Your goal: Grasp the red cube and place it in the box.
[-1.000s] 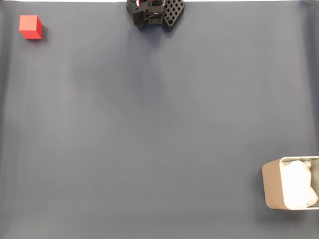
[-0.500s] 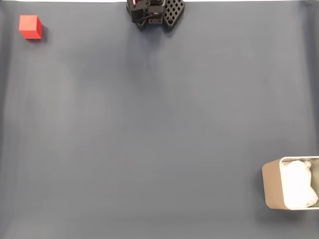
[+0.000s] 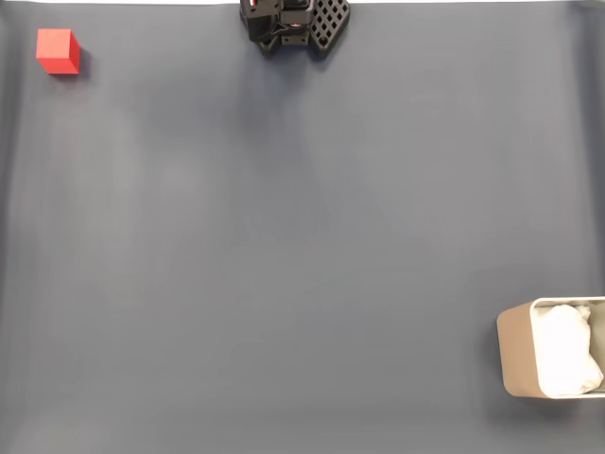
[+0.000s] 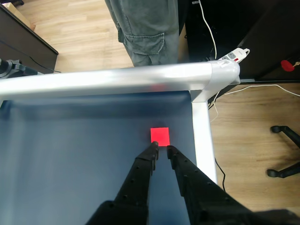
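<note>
The red cube (image 3: 57,50) lies at the far top left of the dark mat in the fixed view, and the black arm (image 3: 293,24) shows at the top edge near the middle. The beige-grey box (image 3: 515,355) with white wadding inside sits at the bottom right, cut by the frame edge. In the wrist view, my gripper (image 4: 161,150) points at the red cube (image 4: 160,136), which lies just beyond the fingertips near the table's corner. The two black fingers stand almost together with nothing between them.
A silver rail (image 4: 117,79) runs along the table's far edge and turns down the right side just beside the cube. A person's legs (image 4: 145,28) stand behind that rail. A power strip (image 4: 232,55) and a chair base (image 4: 286,150) are on the wooden floor.
The arm's visible part at the top of the fixed view is in the same place as before. The cube and the box have not moved.
</note>
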Controlling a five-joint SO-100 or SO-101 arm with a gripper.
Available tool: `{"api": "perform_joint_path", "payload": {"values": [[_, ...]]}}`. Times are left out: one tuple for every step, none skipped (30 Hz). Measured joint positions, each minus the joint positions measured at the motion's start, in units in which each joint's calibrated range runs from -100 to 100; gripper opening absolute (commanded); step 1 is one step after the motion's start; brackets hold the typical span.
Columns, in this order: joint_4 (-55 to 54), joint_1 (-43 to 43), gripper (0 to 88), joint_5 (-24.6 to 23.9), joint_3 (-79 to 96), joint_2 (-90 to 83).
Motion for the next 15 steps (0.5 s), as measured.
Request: {"api": "perform_joint_path", "payload": {"values": [[-0.1,0.1,7.3,0.1,0.7,-0.3],[-0.2,0.1,8.1,0.3,1.4,-0.6],[-0.2,0.1,9.0,0.4,2.0,-0.9],[-0.6,0.1,9.5,0.5,2.6,-1.2],[-0.7,0.1,10.0,0.7,3.2,-1.5],[-1.0,0.3,10.8,1.0,3.6,-1.7],[-1.2,0.4,11.9,1.0,4.0,-2.0],[-1.4,0.4,12.7,1.1,4.4,-2.2],[-1.7,0.4,13.7,1.1,4.9,-2.2],[-1.8,0.4,14.4,1.1,5.1,-2.2],[-2.0,0.4,14.8,1.1,5.2,-2.2],[-2.0,0.4,15.2,1.1,5.2,-2.2],[-2.1,0.4,15.7,1.1,5.2,-2.2],[-2.1,0.4,16.2,1.1,5.2,-2.2],[-2.1,0.4,16.5,1.1,5.2,-2.2]]}}
